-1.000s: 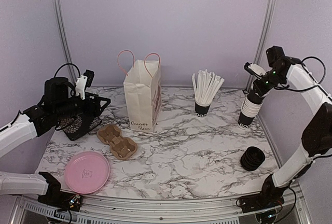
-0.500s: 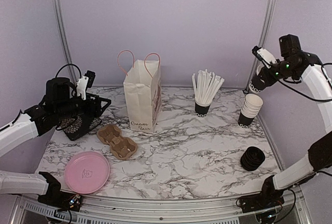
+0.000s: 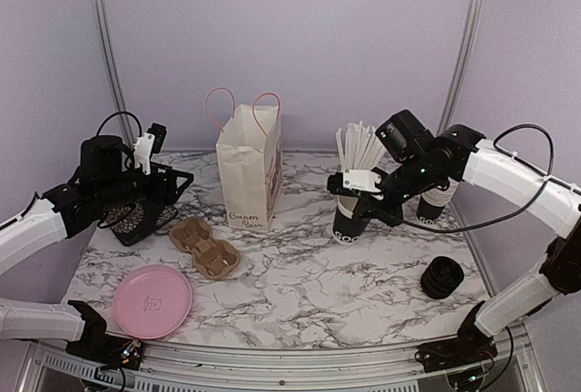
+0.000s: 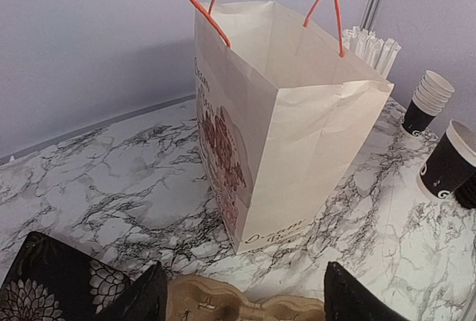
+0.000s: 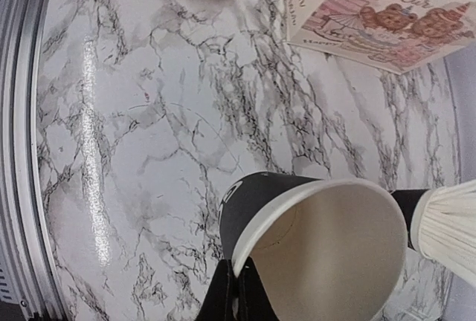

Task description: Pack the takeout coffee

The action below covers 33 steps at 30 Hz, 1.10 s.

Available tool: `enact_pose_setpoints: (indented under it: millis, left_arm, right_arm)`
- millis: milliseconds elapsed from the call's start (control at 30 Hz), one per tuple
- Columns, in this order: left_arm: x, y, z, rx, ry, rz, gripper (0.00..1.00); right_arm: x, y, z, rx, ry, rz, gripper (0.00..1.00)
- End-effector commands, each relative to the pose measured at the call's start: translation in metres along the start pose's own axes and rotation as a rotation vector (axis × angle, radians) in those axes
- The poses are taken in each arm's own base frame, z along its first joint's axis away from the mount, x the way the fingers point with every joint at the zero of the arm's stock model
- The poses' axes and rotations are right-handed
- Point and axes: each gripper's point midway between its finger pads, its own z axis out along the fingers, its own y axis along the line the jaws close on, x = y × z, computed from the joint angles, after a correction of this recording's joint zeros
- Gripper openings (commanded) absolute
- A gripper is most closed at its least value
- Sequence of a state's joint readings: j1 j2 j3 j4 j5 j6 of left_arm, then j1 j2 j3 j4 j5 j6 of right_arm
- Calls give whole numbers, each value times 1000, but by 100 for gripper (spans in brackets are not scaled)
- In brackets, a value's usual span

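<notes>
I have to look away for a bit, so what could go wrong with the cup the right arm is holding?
1. The right pincer pinches the cup at one spot on its rim only, so it could tip or slip out.
2. The cup is right beside the straws; a swing could knock them over.
3. The bag is tall and narrow; a bump at its mouth might topple it.

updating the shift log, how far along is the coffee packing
Early. Done: one cup singled out. In hand: the right tool pinches its rim near the straws; it has no lid on. To do: fit one of the lids, then put the cup in the bag, which stands open.
</notes>
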State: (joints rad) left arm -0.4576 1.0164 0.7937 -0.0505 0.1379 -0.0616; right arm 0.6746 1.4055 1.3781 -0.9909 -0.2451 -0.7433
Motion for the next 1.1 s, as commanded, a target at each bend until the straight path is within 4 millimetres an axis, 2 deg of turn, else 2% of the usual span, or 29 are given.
enact_pose_setpoints:
  millis: [0, 100, 233, 400, 667, 767, 900, 933, 1000, 1067]
  left_arm:
    - [1, 5, 0, -34, 1, 26, 73]
    - [4, 6, 1, -38, 12, 28, 73]
    - [3, 5, 0, -35, 8, 31, 73]
    - [1, 4, -2, -27, 3, 28, 73]
    - [-1, 2, -4, -20, -4, 25, 73]
    - [-1, 1, -3, -15, -4, 23, 73]
    - [0, 1, -3, -15, 0, 22, 73]
    - [0, 1, -3, -14, 0, 22, 73]
    - [0, 1, -3, -14, 1, 20, 73]
    - [2, 1, -2, -10, 5, 20, 73]
  right_arm:
    - [-22, 37, 28, -91, 24, -176, 0]
    - [-43, 58, 49, -120, 36, -266, 0]
    - [-65, 69, 75, -81, 11, -316, 0]
    - [-66, 90, 106, -72, 42, -385, 0]
    - [-68, 109, 124, -107, 60, -419, 0]
    - [-66, 114, 125, -127, 64, -423, 2]
    - [-63, 117, 116, -139, 58, -437, 22]
    - [-63, 118, 110, -142, 48, -449, 24]
    - [-58, 120, 84, -137, 27, -493, 33]
    - [-46, 109, 59, -130, -6, -473, 39]
